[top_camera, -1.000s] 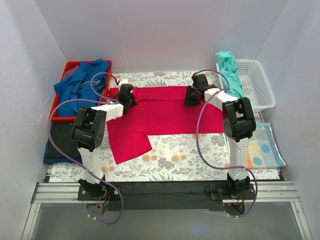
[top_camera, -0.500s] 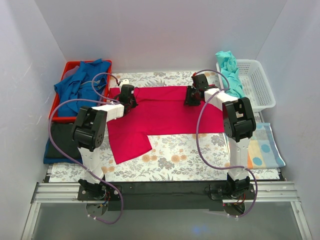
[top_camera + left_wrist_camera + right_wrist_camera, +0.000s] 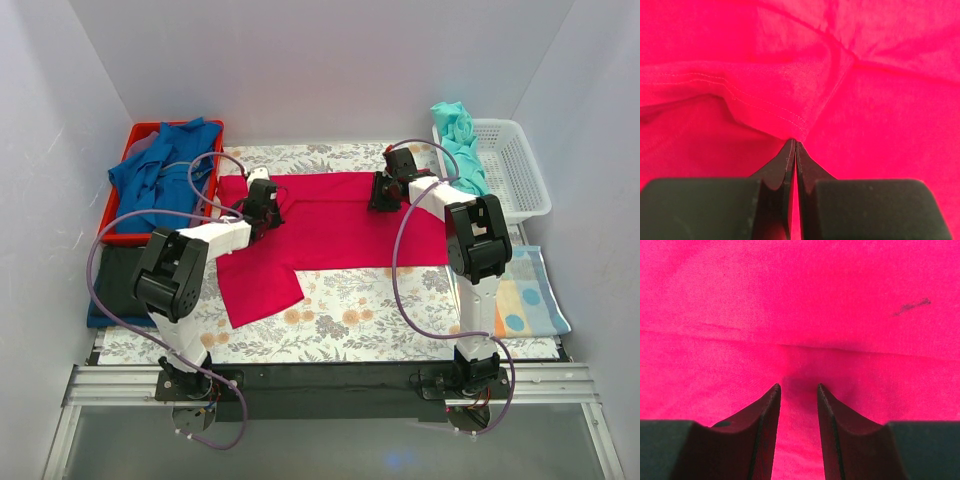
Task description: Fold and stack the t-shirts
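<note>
Setting: white-walled booth [image 3: 320,70], table [image 3: 350,325] w/ floral cover running wall to wall.

Main item: crimson-pink tee [image 3: 340,225] is lying spread across the table's centre, mostly flat, one corner trailing toward the near-left.

Left claw: left gripper [image 3: 265,205] is bearing down on the tee's far-left part, near a sleeve. Its wrist cam is showing the jaws pressing together [image 3: 795,145], w/ a stitched hem fold of the tee [image 3: 790,90] puckering up into the tips, so it is pinching the cloth.

Right claw: right gripper [image 3: 383,195] is sitting at the tee's far edge, right of mid-width. Jaws are standing apart [image 3: 798,386], tips reaching down toward flat red cloth [image 3: 800,305]; nothing is being held. Whether the tips are touching the cloth, can't tell.

Far left: red tray [image 3: 118,238] is holding loose blue tees [image 3: 160,165], bunched and spilling over the rim.

Near left: black tee [image 3: 120,275], folded flat, is resting on a blue folded one [image 3: 97,320], just beside the tray.

Far right: white basket [image 3: 515,170] is carrying a teal tee [image 3: 460,135], draping over its left wall.

Near right: spotted patchwork cloth [image 3: 525,295] is lying flat by the right arm, well apart from the crimson-pink tee's centre.
</note>
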Robot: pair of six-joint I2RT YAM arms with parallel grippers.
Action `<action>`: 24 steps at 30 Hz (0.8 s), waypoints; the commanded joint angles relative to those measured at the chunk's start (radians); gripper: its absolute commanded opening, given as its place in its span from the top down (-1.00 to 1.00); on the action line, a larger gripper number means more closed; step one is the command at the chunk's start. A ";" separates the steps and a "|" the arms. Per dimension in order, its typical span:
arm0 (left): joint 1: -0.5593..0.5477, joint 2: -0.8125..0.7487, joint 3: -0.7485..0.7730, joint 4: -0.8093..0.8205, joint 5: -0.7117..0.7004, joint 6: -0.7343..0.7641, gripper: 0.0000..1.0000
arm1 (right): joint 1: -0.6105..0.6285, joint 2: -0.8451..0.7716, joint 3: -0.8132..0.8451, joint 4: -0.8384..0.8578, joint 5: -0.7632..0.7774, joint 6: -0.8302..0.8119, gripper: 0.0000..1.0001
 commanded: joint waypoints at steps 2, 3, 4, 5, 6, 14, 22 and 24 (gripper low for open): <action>-0.028 -0.068 -0.038 -0.059 -0.012 -0.034 1.00 | -0.005 -0.051 0.003 -0.013 0.007 0.000 0.18; -0.034 -0.067 -0.042 -0.060 -0.013 -0.035 1.00 | -0.005 -0.051 0.001 -0.013 0.005 0.000 0.18; -0.041 -0.068 -0.043 -0.063 -0.010 -0.037 1.00 | -0.005 -0.049 0.003 -0.013 -0.001 0.000 0.18; -0.048 -0.067 -0.047 -0.065 -0.010 -0.037 1.00 | -0.005 -0.049 0.005 -0.015 -0.002 0.000 0.18; -0.054 -0.065 -0.047 -0.068 -0.013 -0.040 1.00 | -0.004 -0.048 0.005 -0.012 -0.004 0.000 0.18; -0.093 -0.048 -0.041 -0.066 -0.025 -0.020 1.00 | -0.004 -0.041 0.008 -0.012 -0.022 0.005 0.18; -0.131 -0.037 -0.056 -0.053 -0.033 0.038 1.00 | 0.001 -0.035 0.011 -0.015 -0.027 0.006 0.18; -0.139 -0.031 -0.061 -0.051 -0.051 0.049 1.00 | 0.002 -0.034 0.014 -0.013 -0.028 0.007 0.18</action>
